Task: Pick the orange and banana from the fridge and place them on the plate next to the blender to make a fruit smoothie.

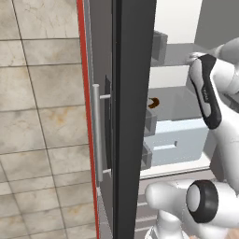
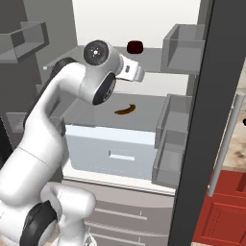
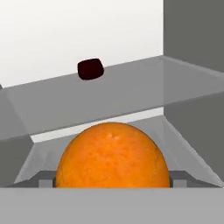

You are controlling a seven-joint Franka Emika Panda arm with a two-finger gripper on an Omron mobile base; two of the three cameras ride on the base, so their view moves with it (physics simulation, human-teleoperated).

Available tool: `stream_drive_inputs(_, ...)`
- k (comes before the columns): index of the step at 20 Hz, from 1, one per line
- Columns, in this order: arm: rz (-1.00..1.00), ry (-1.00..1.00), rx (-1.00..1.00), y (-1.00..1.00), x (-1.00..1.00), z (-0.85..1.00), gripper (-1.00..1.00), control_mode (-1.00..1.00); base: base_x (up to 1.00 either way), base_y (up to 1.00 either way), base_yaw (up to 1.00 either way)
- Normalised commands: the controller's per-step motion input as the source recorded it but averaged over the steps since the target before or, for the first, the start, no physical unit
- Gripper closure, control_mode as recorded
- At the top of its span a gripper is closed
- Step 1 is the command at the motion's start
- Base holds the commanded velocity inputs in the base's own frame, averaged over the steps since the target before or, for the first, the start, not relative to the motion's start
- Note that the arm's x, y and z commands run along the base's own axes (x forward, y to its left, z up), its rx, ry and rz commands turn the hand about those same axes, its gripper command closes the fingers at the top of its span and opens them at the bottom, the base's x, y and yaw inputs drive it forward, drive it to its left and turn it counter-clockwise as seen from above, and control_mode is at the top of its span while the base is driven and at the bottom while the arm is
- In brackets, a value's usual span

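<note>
Orange (image 3: 112, 155) was seen large and close in the hand view, held off the shelf by the claw, whose jaws were closed on it. A small dark red object (image 3: 90, 69) sat on the shelf above, near the white back wall. Banana (image 2: 125, 110) lay on the middle shelf, above a pale blue drawer (image 2: 113, 151). The fridge's dark door (image 1: 133, 116) stood open, its silver handle (image 1: 97, 135) facing the tiled floor (image 1: 37, 93).
</note>
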Motion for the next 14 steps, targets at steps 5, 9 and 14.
stream_drive_inputs(5,0.11,0.08,0.0,0.14,-1.0,-0.04,1.0,-1.0,0.0,0.0,0.0)
stream_drive_inputs(9,0.13,0.12,0.0,0.37,-1.0,-0.55,1.0,-1.0,0.0,0.0,0.0)
stream_drive_inputs(14,0.11,0.22,0.0,0.63,-0.91,-0.96,1.0,-1.0,0.0,0.0,0.0)
